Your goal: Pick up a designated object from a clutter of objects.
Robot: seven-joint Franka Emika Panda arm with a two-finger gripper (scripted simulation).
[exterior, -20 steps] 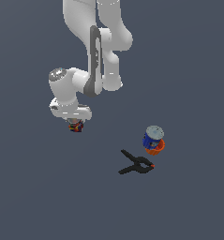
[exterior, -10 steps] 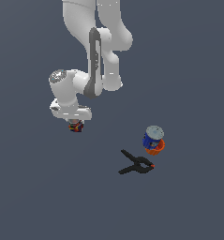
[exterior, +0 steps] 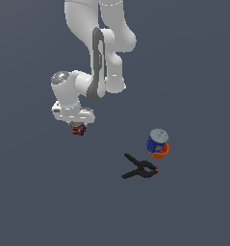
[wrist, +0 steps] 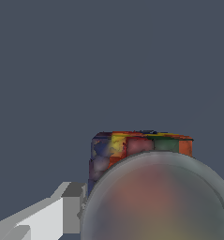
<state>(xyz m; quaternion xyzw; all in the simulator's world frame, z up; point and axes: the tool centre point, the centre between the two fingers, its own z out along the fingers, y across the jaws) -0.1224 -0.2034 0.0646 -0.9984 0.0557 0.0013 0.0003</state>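
Note:
The designated object, a small block (exterior: 78, 129) with red, yellow, blue, green and orange patches, sits between the fingers of my gripper (exterior: 78, 126) at the exterior view's left. The gripper is shut on it, and the white hand above hides most of the block in that view. In the wrist view the block (wrist: 141, 149) fills the near field, with its grey-tan top blurred and very close. One pale finger (wrist: 57, 213) rests against the block's side. The rest of the clutter of objects lies well apart, toward the exterior view's right.
A blue can (exterior: 157, 140) with a grey lid stands against a small orange cup (exterior: 161, 153) at the exterior view's right. A black spring clamp (exterior: 139, 168) with a red tip lies just in front of them. The floor is plain dark grey.

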